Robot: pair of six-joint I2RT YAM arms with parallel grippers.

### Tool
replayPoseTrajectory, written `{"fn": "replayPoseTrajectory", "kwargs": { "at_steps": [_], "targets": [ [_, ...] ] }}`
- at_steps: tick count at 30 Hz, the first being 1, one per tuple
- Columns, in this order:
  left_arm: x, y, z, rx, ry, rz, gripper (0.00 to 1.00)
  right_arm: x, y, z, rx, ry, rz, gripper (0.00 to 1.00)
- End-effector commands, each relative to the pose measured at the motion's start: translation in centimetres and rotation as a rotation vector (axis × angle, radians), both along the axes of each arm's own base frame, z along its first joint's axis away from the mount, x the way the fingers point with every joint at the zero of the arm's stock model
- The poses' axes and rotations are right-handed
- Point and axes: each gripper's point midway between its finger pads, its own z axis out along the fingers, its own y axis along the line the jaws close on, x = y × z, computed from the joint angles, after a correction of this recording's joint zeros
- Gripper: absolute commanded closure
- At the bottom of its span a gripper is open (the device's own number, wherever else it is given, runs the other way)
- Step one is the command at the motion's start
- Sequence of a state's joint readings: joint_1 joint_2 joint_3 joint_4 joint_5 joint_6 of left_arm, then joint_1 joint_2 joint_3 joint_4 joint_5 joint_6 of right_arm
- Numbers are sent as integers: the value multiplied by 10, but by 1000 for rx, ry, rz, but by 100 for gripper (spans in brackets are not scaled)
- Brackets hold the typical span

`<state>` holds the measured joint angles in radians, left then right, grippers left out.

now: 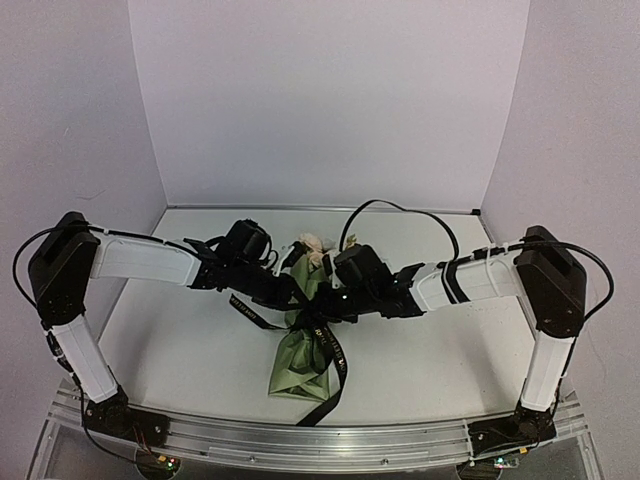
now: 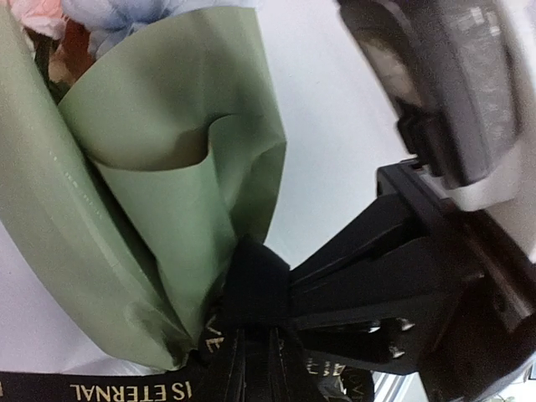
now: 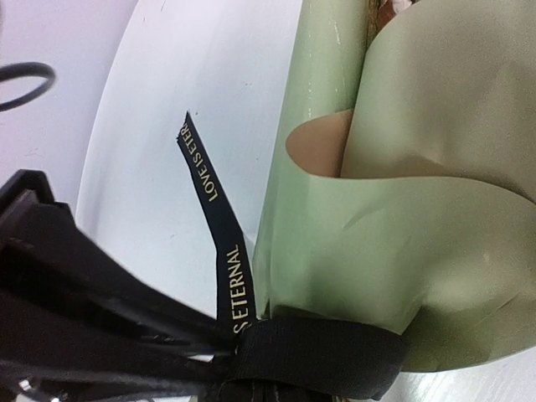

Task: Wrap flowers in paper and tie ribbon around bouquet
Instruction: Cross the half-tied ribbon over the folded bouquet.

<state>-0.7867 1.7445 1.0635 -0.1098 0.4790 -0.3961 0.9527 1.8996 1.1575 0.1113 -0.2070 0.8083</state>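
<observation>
Two robot arms meet over a wrapped bouquet [image 1: 300, 365] lying mid-worktop [image 1: 450, 350], its narrow end toward the near edge and its wide end toward the back wall [image 1: 330, 100].

From the left, the left arm [image 1: 140, 260] brings the left claw [image 1: 287, 291] to the bouquet's waist. Seen from the right wrist, its black fingers [image 3: 100, 276] taper to the knot, black on black. Whether they stand apart or are clamped on anything cannot be told.

A loose tail of the ribbon [image 3: 209, 197], lettered "LOVE IS ETERNAL", trails left of the bouquet across the worktop. More ribbon runs down past the narrow end toward the near edge.

At centre the ribbon circles the olive-green paper [image 2: 167, 109] as a tight dark band. The paper flares above it in loose folds, with a tan inner face showing.

The flowers [image 1: 312, 244] are mostly hidden. From above, only a pale cluster shows at the wide end. The left wrist camera cuts off pink and pale blue blooms at its top edge, and the stems are buried in the wrap.

From the right, the right claw [image 1: 323, 305] has its fingers [image 2: 360, 251] pressed together, tips against the band. Whether a strand is pinched between them is too dark to make out. The right arm [image 1: 480, 280] stretches back to the right edge.
</observation>
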Motion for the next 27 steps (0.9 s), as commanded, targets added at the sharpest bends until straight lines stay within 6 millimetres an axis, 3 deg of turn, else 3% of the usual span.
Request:
{"fn": "replayPoseTrajectory", "kwargs": {
  "at_steps": [1,8,17,23,27],
  "targets": [
    [-2,-12,37,-121,-61,-35,86,4,4,9,45,-28,-24,100],
    [1,-10,27,-91,-56,-25,86,7,9,15,92,-41,-22,100],
    [2,-5,34,-111,-54,-14,89,20,9,9,100,-43,-35,100],
    [21,16,44,-111,-80,84,87,24,12,6,99,-60,-23,100],
    [36,35,35,-75,-63,165,83,24,12,7,96,-71,-15,100]
  ]
}}
